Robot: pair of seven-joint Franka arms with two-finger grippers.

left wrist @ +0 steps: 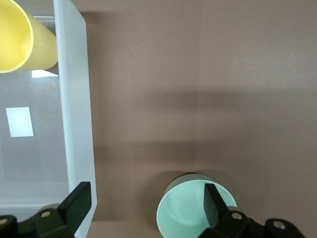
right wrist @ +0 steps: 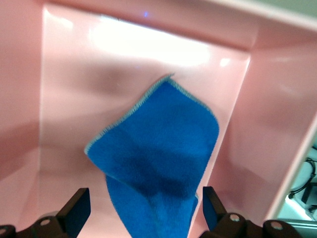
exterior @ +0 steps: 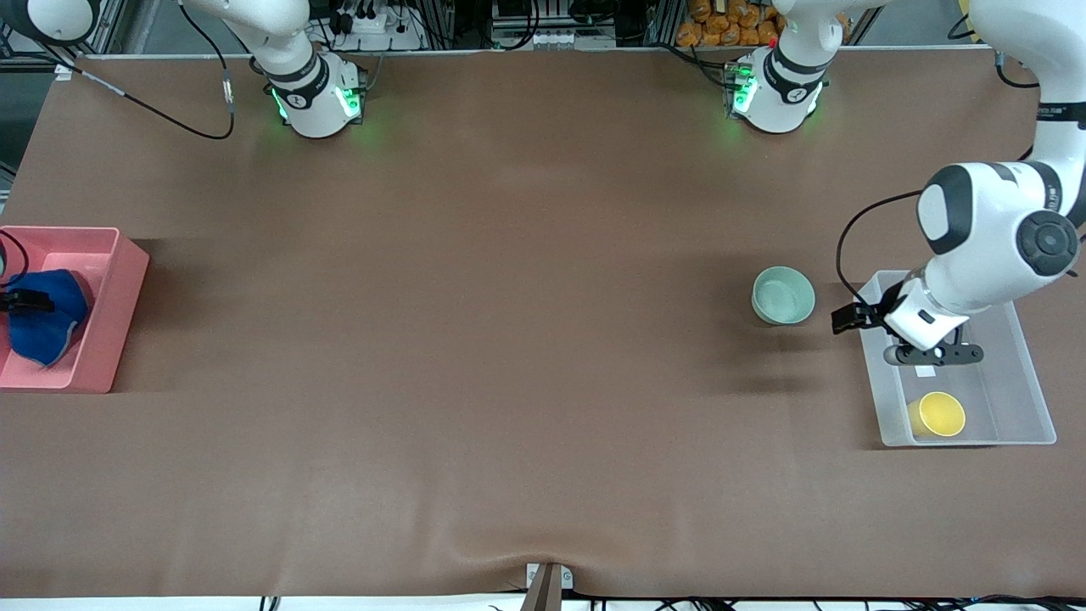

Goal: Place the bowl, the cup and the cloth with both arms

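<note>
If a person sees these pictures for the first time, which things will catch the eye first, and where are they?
Probably the royal-blue cloth, crumpled in the pink bin at the right arm's end, below the open right gripper. Next, the yellow cup lying in the clear tray at the left arm's end. The mint-green bowl stands on the table beside that tray, with the open left gripper above the tray's edge.

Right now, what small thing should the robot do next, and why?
Probably the left hand, open over the clear bin, should shift across to the green bowl on the table beside it. The yellow cup is already in that bin, and the blue cloth lies in the pink bin under the open right hand.
</note>
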